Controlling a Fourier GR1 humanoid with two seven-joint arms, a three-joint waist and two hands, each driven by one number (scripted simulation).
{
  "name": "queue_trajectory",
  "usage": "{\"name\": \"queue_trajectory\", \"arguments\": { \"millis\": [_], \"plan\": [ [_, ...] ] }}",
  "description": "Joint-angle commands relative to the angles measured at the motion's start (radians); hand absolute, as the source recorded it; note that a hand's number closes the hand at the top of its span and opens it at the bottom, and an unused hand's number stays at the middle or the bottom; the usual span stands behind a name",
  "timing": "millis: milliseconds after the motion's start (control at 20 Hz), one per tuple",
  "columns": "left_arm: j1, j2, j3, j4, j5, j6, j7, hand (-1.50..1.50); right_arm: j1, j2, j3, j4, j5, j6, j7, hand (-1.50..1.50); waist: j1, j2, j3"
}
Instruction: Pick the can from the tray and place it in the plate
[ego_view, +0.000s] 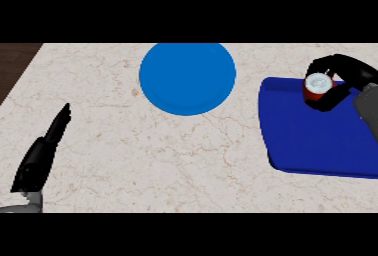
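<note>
While its black fingers curl round the small red can with a white top, the right hand reaches over the far part of the dark blue rectangular tray, the can upright in its grasp. One round blue plate lies well to that hand's left. The left hand rests nearer on the pale marble counter, fingers straight and together.

Bare counter lay between the plate and the tray, well apart; nothing stood on the plate; the left hand rested at the counter's left edge, away from that lane.
</note>
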Motion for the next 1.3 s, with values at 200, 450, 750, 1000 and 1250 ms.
{"name": "queue_trajectory", "arguments": {
  "millis": [200,450,750,1000,1250],
  "plan": [
    [0.02,0.003,0.004,-0.039,0.01,-0.013,0.024,0.0,-0.12,-0.008,-0.059,0.113,0.044,-0.291,-0.071,1.5,-0.008,-0.006,0.002],
    [0.036,-0.014,0.003,0.008,-0.013,0.013,-0.016,0.0,-0.231,0.001,-0.115,0.079,0.009,-0.375,-0.148,1.5,-0.032,-0.015,-0.001],
    [0.055,0.0,0.027,-0.024,-0.002,0.006,0.027,0.0,-0.303,0.06,-0.155,0.013,-0.084,-0.22,-0.316,1.5,-0.064,-0.034,-0.002],
    [0.054,-0.009,0.037,0.037,-0.005,0.004,-0.031,0.0,-0.349,0.18,-0.156,0.007,-0.096,-0.217,-0.294,1.5,-0.073,-0.031,-0.003],
    [0.126,-0.034,0.022,-0.032,-0.032,0.028,-0.029,0.0,-0.395,0.256,-0.139,-0.03,-0.093,-0.151,-0.188,1.5,-0.078,-0.035,-0.003]
  ]
}}
